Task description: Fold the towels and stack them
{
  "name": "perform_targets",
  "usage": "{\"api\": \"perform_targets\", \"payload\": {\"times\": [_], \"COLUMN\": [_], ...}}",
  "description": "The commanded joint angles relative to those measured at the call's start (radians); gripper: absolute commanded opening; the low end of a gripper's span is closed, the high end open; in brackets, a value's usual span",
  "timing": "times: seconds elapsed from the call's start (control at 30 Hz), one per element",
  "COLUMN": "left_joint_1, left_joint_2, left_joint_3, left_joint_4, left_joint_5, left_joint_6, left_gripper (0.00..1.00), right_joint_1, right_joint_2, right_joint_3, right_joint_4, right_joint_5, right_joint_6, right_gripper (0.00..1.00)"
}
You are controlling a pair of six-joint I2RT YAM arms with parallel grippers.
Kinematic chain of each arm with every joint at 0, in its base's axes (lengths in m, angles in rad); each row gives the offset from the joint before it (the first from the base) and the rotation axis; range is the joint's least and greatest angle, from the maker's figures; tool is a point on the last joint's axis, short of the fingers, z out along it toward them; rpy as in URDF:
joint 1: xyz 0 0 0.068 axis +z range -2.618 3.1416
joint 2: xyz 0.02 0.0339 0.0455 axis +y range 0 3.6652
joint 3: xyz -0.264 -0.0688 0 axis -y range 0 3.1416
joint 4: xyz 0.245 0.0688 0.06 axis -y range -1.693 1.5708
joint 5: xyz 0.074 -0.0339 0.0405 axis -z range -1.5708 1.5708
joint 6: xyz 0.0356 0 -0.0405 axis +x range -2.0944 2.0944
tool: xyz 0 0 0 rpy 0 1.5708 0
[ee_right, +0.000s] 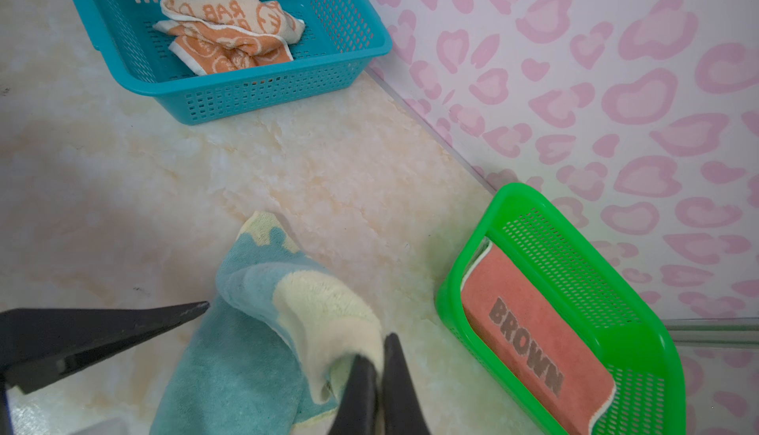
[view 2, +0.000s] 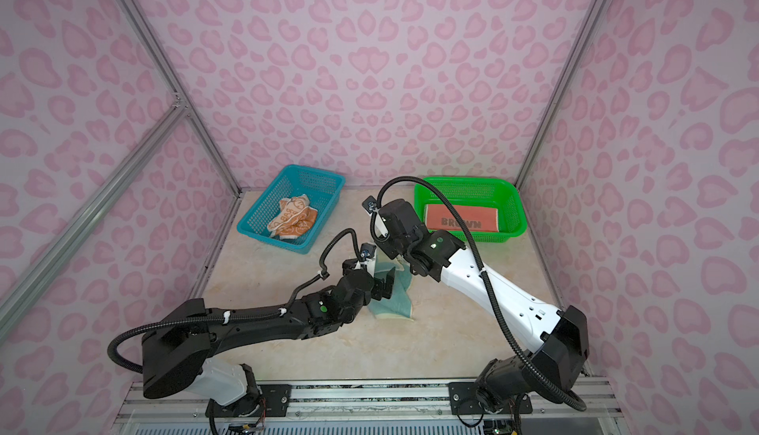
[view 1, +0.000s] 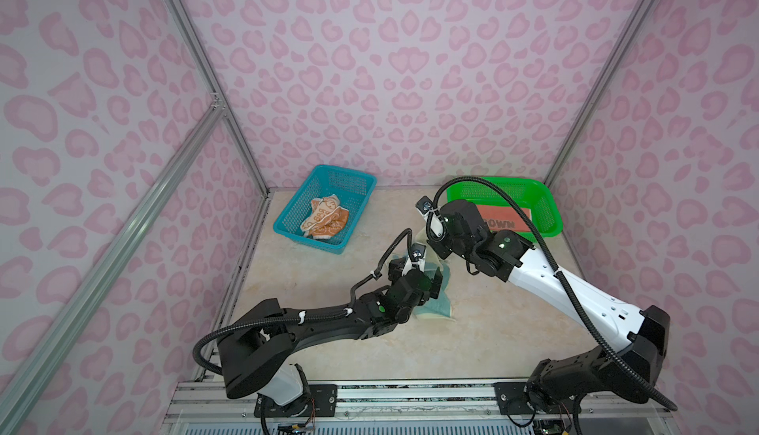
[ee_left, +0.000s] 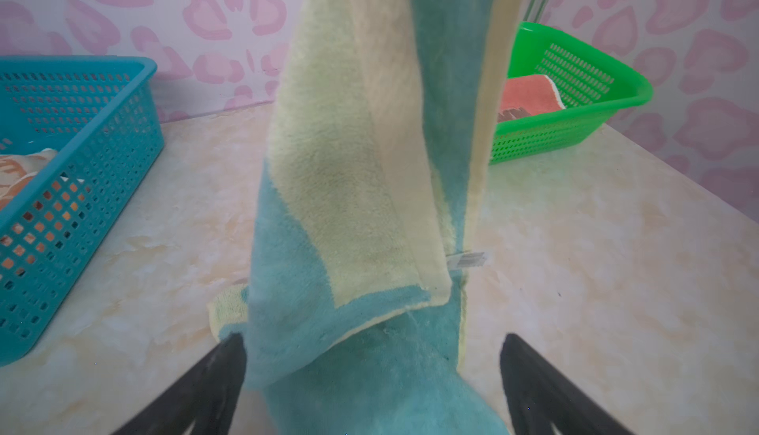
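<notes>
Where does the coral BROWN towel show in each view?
In a top view: coral BROWN towel, far right, partly behind the right arm.
In a top view: same place, lettering uncovered.
Left wrist: just past the hanging blue-and-cream towel.
Right wrist: lettering fully readable.
Shared landmark: green basket around it.
</notes>
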Motion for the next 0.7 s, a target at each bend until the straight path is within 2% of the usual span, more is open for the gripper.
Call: {"api": "perform_targets", "payload": {"times": [0.0, 0.13, 0.43, 0.6, 0.67], "left_joint_1": [-0.015, -0.018, -0.016, -0.012, -0.004], "left_joint_2": [0.052, 0.102, 0.135, 0.200, 0.224], "left_joint_3": [0.029, 0.058, 0.067, 0.102, 0.111], "left_joint_4": [0.112, 0.122, 0.153, 0.143, 0.131], "left_joint_5": [-0.141, -0.191, -0.129, -0.151, -0.151], "left_joint_6": [-0.050, -0.080, -0.095, -0.125, -0.144], "left_gripper": [0.98, 0.98, 0.98, 1.00, 0.96], "right_joint_1": [0.003, 0.005, 0.031, 0.042, 0.043], "right_joint_2": [0.005, -0.001, -0.001, 0.006, 0.007], "right_joint_3": [0.003, 0.006, 0.036, 0.047, 0.050], "right_joint_4": [-0.014, -0.018, -0.047, -0.045, -0.043], "right_joint_5": [0.022, 0.008, 0.008, 0.010, 0.014], "right_joint_6": [0.040, 0.050, 0.043, 0.048, 0.048], "right_gripper": [0.00, 0.00, 0.00, 0.00, 0.00]}}
